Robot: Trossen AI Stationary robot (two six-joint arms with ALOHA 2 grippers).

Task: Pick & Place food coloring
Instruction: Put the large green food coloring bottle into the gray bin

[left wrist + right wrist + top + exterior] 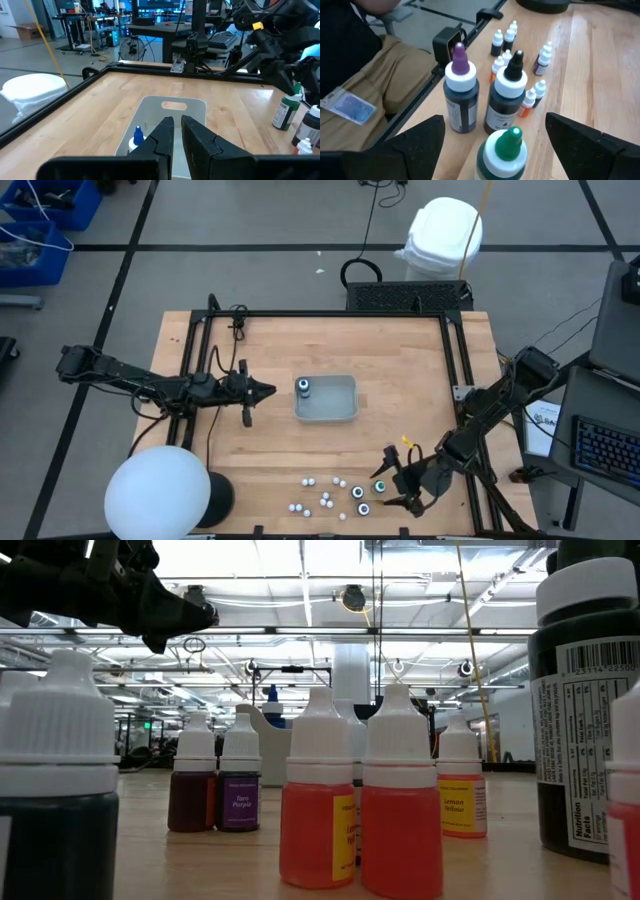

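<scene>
Right gripper (398,476): fingers spread wide, holding nothing; in the right wrist view both fingers (415,137) stand far apart, with a green-tipped bottle (502,150) between them and untouched
Right arm pose: reaches in from the table's right edge, elbow bent, wrist low over the front-right part of the table (260,450)
Bottles by the right gripper: a purple-tipped bottle (460,95) and a black-tipped bottle (507,95) stand upright just beyond the green-tipped one
Small bottles (322,495): a loose cluster of white-capped droppers near the front edge, just left of the larger ones; the low view shows red, orange, yellow and purple ones (240,785) upright
Left gripper (268,390): fingers nearly together, with a thin gap between them, grasping nothing
Left arm pose: stretched level from the table's left side, pointing at the tray
Tray (340,385): grey, mid-table, just beyond the left gripper's tips
Bottle in tray (304,387): one blue-tipped bottle upright at the tray's left end
Person: a tan trouser leg and a badge show past the table edge in the right wrist view
</scene>
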